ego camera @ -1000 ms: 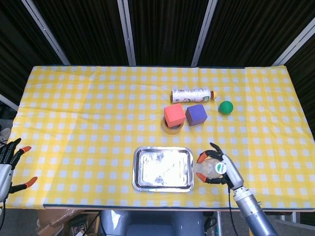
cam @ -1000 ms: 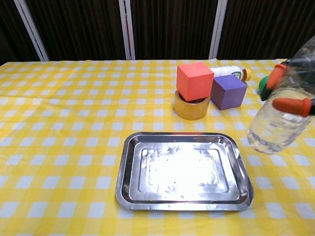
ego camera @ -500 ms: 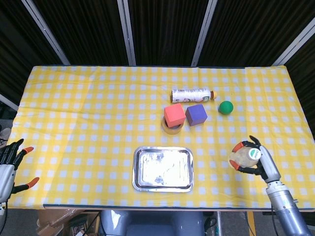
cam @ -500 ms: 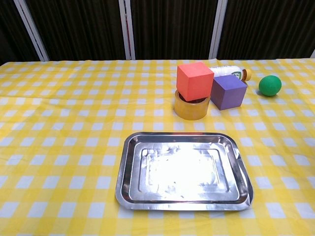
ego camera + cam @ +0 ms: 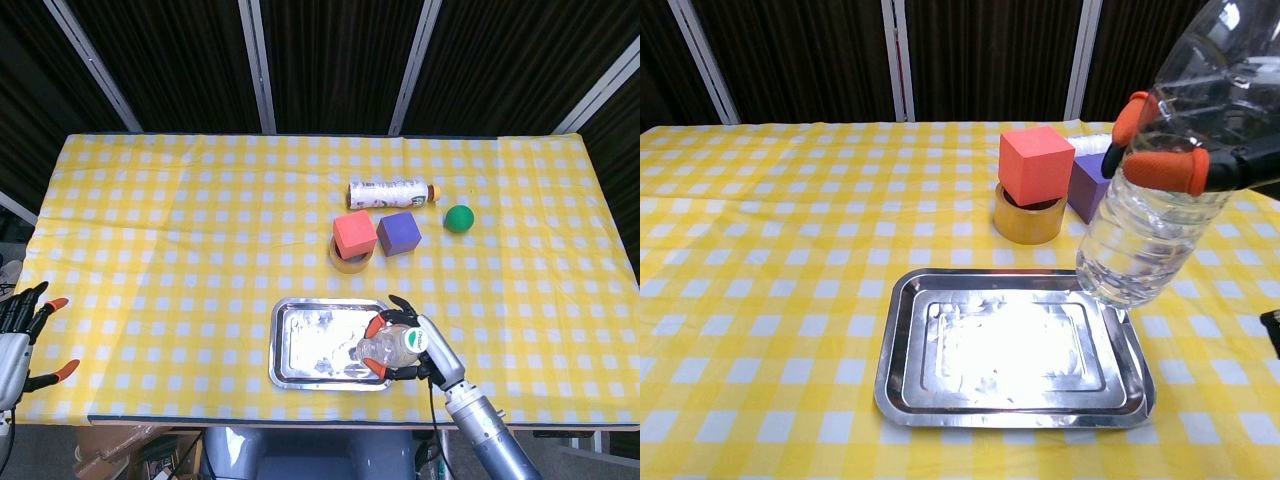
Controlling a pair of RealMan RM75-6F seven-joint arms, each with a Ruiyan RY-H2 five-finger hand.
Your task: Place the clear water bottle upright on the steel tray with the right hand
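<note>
The clear water bottle [image 5: 1155, 200] hangs in the air over the right end of the steel tray [image 5: 920, 390], roughly upright and leaning a little. My right hand [image 5: 1185, 160] grips it around the upper body with orange-tipped fingers. From the head view the bottle [image 5: 383, 346] with its green-and-white cap sits over the tray's [image 5: 300, 350] right edge, held by my right hand [image 5: 415, 345]. My left hand [image 5: 25, 335] hangs off the table's left front corner, fingers spread, holding nothing.
Behind the tray stand a red cube [image 5: 353, 234] on a tape roll [image 5: 350, 260], a purple cube [image 5: 398, 233], a lying labelled bottle [image 5: 390, 192] and a green ball [image 5: 459, 218]. Yellow checked cloth covers the table.
My right hand carried the bottle from the right of the tray leftward, and it now hangs over the tray's right end. The left hand stayed put.
</note>
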